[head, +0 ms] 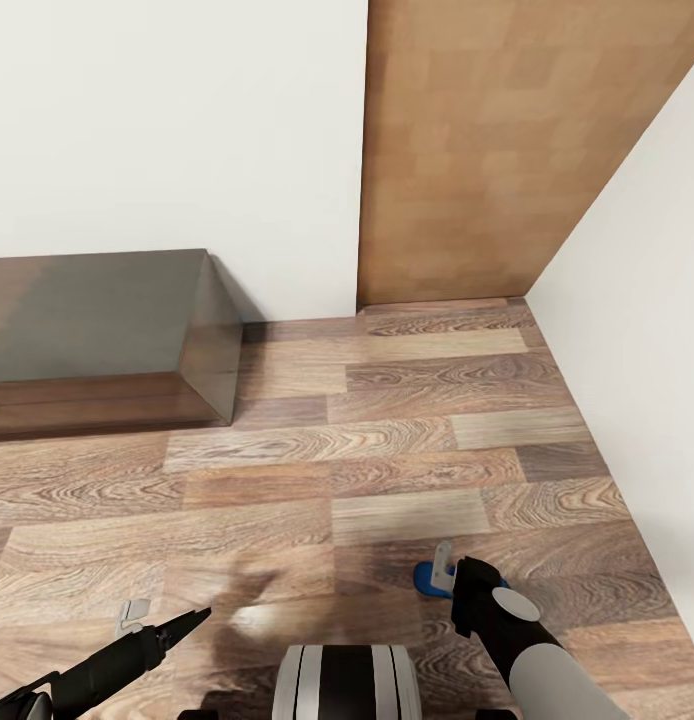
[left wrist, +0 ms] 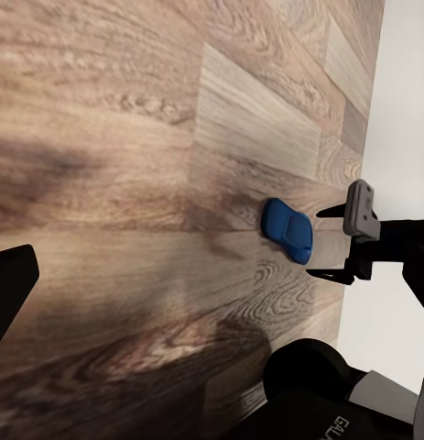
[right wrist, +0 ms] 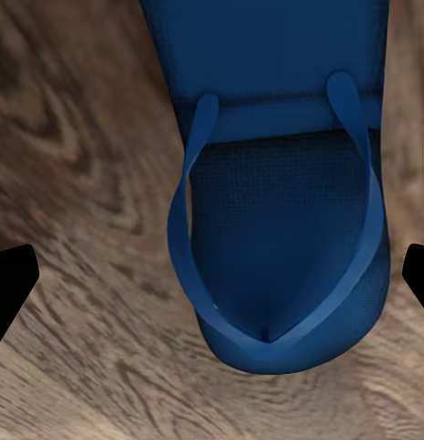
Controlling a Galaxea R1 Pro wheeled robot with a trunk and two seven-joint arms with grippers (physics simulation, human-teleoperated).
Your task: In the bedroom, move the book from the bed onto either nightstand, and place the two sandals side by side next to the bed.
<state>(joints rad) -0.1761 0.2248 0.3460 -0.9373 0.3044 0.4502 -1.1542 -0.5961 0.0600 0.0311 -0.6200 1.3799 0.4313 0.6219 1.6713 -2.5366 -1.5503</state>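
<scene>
A blue sandal [right wrist: 280, 211] lies flat on the wood-plank floor [head: 387, 470] directly below the right gripper [head: 449, 572], whose fingers are spread apart; the arm hides most of it from the head view. The left gripper [head: 165, 625] hangs low, its state unclear.

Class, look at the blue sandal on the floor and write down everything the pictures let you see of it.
The sandal is a bright blue flat flip-flop with thin thong straps meeting at a toe post, its footbed finely textured. It lies flat, sole down, on the wood-plank floor, near the white wall. The right pincer hangs open directly above it, fingertips either side, not touching it.
</scene>
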